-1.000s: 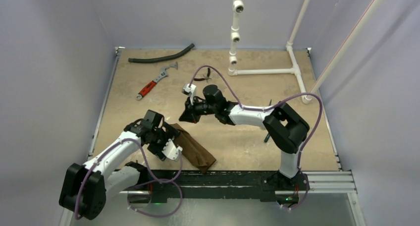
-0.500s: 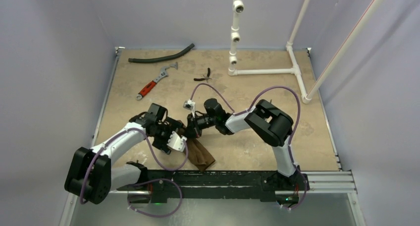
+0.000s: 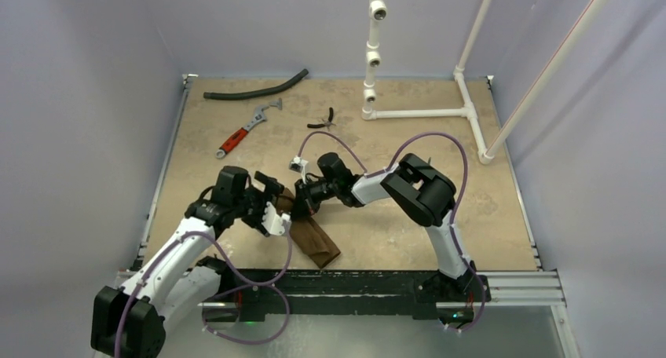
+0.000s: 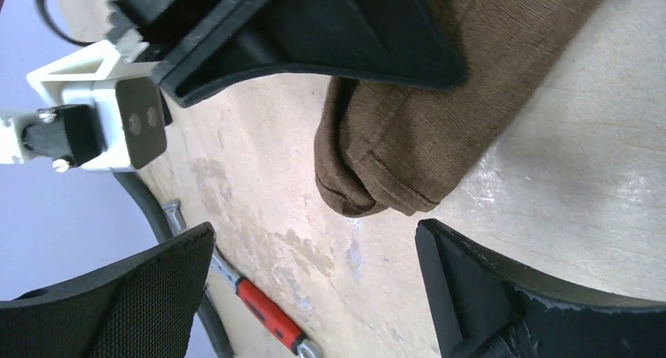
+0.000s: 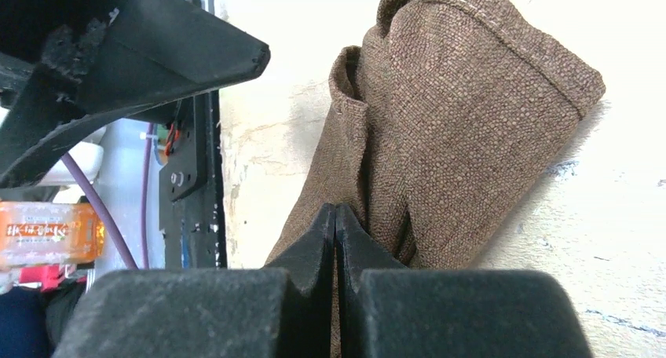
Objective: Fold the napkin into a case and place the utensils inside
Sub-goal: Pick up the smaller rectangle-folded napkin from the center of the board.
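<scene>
The dark-brown napkin (image 3: 314, 242) lies folded into a narrow strip near the table's front edge. Its rolled end (image 4: 369, 177) shows in the left wrist view, and its folds (image 5: 463, 130) fill the right wrist view. My right gripper (image 3: 301, 206) is shut, its tips (image 5: 336, 213) resting on the napkin's far end; whether cloth is pinched between them cannot be told. My left gripper (image 3: 275, 209) is open above that end, its fingers (image 4: 118, 303) apart with nothing held between them. The utensils do not show in any view.
A red-handled wrench (image 3: 245, 130), a black hose (image 3: 255, 89) and small black pliers (image 3: 323, 121) lie at the back of the table. A white pipe frame (image 3: 416, 112) stands at the back right. The black front rail (image 5: 192, 177) runs close to the napkin.
My right arm swung from mid-table down onto the napkin's far end and shut. My left gripper drew back off the napkin and opened wider. The napkin now looks narrower.
</scene>
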You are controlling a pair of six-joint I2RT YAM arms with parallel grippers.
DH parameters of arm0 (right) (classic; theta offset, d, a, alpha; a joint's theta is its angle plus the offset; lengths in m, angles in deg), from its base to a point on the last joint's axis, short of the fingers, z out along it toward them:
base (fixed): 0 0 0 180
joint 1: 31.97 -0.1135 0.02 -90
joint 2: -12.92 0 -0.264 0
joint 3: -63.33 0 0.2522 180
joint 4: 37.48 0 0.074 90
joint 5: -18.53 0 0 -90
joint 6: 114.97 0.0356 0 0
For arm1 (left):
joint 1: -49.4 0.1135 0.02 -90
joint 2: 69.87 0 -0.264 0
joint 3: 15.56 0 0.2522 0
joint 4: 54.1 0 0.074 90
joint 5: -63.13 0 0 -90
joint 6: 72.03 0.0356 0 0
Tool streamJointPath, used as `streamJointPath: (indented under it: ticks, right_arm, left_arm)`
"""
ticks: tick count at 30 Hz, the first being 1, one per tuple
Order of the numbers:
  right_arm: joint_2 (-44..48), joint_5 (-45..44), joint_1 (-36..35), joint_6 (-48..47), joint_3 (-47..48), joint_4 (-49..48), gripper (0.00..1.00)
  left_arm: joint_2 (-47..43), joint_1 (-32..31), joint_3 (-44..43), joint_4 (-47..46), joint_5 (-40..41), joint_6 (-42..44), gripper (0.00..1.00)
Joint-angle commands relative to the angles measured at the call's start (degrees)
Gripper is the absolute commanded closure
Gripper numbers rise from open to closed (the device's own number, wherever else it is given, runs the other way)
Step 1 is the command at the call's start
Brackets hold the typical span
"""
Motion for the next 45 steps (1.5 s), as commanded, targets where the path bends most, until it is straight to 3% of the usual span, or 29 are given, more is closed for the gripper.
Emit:
streamJointPath:
  ticks: [1,7,11,15,21,24,27,30,35,37,38,41,45]
  right_arm:
    - [-1.9,-1.4,1.5,-4.5,0.5,5.7,1.00]
    - [-4.3,3.7,3.5,-5.5,2.1,7.6,1.00]
    - [-5.0,7.1,3.8,-5.2,2.3,6.8,1.00]
    - [-5.9,9.5,4.0,-4.5,2.1,5.9,1.00]
    - [-7.3,12.8,4.9,-2.5,2.6,3.9,1.00]
    - [-7.6,14.9,5.0,-0.1,2.7,1.1,1.00]
    - [-7.7,15.3,5.1,0.2,3.3,1.3,1.00]
    - [-7.9,15.3,5.4,0.7,3.6,1.2,1.00]
    - [-9.1,16.0,5.5,1.5,4.4,0.5,1.00]
    - [-8.5,16.1,5.5,1.1,4.5,1.0,1.00]
    - [-7.8,16.0,5.6,0.6,4.7,2.1,1.00]
    - [-3.7,13.3,7.4,-5.6,6.8,10.5,1.00]
    - [3.5,11.4,12.0,-8.4,8.4,12.9,0.99]
  left_arm:
    - [0.6,0.9,4.2,0.5,-0.4,10.4,0.02]
    - [11.8,2.5,3.3,-0.7,1.7,21.2,0.02]
    - [17.7,2.6,0.4,-6.1,0.0,20.9,0.02]
    - [15.8,2.6,3.7,-12.5,-3.2,22.8,0.02]
    - [16.6,2.6,6.1,-8.4,-3.8,32.9,0.02]
    - [18.7,2.3,6.5,-8.3,-4.8,37.8,0.07]
    - [20.4,0.9,6.4,-8.6,-5.1,41.2,0.17]
    - [21.7,-0.1,6.8,-9.3,-4.2,43.1,0.35]
    - [23.0,-0.6,6.9,-10.4,-3.2,41.4,0.54]
    - [23.2,-1.4,6.3,-9.4,-2.8,39.8,0.74]
    - [23.3,-2.0,5.5,-7.8,-2.7,38.8,0.98]
    - [24.4,-5.3,0.6,-0.5,-1.2,30.8,1.00]
    - [31.7,-12.4,-13.5,19.4,1.5,7.8,1.00]
